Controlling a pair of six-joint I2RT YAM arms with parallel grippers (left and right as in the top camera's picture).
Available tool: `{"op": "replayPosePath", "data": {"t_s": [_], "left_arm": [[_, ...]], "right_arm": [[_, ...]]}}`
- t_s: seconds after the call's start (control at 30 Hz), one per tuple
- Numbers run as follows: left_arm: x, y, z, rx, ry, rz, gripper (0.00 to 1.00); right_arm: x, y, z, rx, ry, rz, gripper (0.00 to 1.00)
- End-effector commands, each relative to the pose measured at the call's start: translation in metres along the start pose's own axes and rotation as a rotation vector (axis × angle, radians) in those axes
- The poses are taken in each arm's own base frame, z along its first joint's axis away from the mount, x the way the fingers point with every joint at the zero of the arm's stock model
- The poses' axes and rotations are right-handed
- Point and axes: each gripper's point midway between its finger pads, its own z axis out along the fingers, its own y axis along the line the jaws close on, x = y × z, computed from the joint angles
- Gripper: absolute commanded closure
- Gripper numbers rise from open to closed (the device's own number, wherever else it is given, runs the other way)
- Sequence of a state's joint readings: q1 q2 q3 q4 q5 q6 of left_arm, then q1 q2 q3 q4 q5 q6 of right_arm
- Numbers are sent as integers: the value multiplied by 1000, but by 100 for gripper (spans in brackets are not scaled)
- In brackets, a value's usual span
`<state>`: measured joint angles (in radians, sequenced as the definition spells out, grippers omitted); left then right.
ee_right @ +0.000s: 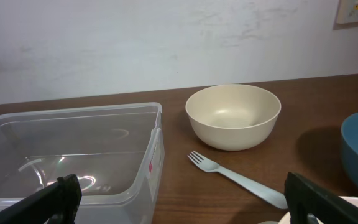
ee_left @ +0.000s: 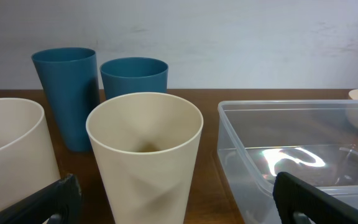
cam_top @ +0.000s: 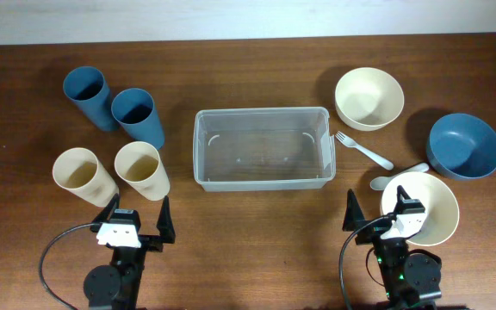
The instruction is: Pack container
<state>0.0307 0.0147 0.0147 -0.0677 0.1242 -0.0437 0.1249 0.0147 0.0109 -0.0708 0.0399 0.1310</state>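
- One container (cam_top: 263,112) stands in the middle of the table (cam_top: 248,258), between the cups and the bowls.
- To its left stand two blue cups (cam_top: 87,96) and two cream cups (cam_top: 140,168), all upright.
- To its right are two cream bowls (cam_top: 368,97) and one blue bowl (cam_top: 463,145).
- One fork (cam_top: 364,151) and one spoon (cam_top: 399,176) lie between the bowls.
- The left gripper (cam_top: 138,222) is spread wide and holds nothing, near the cream cups.
- The right gripper (cam_top: 375,215) is spread wide too, beside the nearer cream bowl.
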Motion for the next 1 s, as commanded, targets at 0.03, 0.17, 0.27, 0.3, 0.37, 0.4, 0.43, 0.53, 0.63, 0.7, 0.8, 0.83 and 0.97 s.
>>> {"op": "replayPosePath", "data": {"t_s": [0.03, 0.17, 0.27, 0.3, 0.37, 0.4, 0.43, 0.53, 0.63, 0.7, 0.8, 0.83, 0.97], "left_arm": [[1, 0, 0, 5, -3, 22, 0], [1, 0, 0, 5, -3, 22, 0], [1, 0, 0, 5, -3, 22, 0], [1, 0, 0, 5, -3, 22, 0], [1, 0, 0, 5, -3, 22, 0], [1, 0, 0, 5, -3, 22, 0], [1, 0, 0, 5, -3, 22, 0], [1, 0, 0, 5, -3, 22, 0], [1, 0, 0, 5, -3, 22, 0], [1, 0, 0, 5, -3, 22, 0], [1, 0, 0, 5, -3, 22, 0], [1, 0, 0, 5, -3, 22, 0], [1, 0, 0, 5, -3, 22, 0]], "right_arm": [[2, -1, 0, 0, 3, -3, 1], [2, -1, 0, 0, 3, -3, 1], [2, -1, 0, 0, 3, -3, 1], [2, -1, 0, 0, 3, -3, 1], [2, -1, 0, 0, 3, -3, 1], [2, -1, 0, 0, 3, -3, 1], [2, -1, 0, 0, 3, -3, 1], [2, -1, 0, 0, 3, -3, 1], [2, -1, 0, 0, 3, -3, 1], [2, -1, 0, 0, 3, -3, 1], [2, -1, 0, 0, 3, -3, 1], [2, -1, 0, 0, 3, -3, 1], [2, -1, 0, 0, 3, -3, 1]]}}
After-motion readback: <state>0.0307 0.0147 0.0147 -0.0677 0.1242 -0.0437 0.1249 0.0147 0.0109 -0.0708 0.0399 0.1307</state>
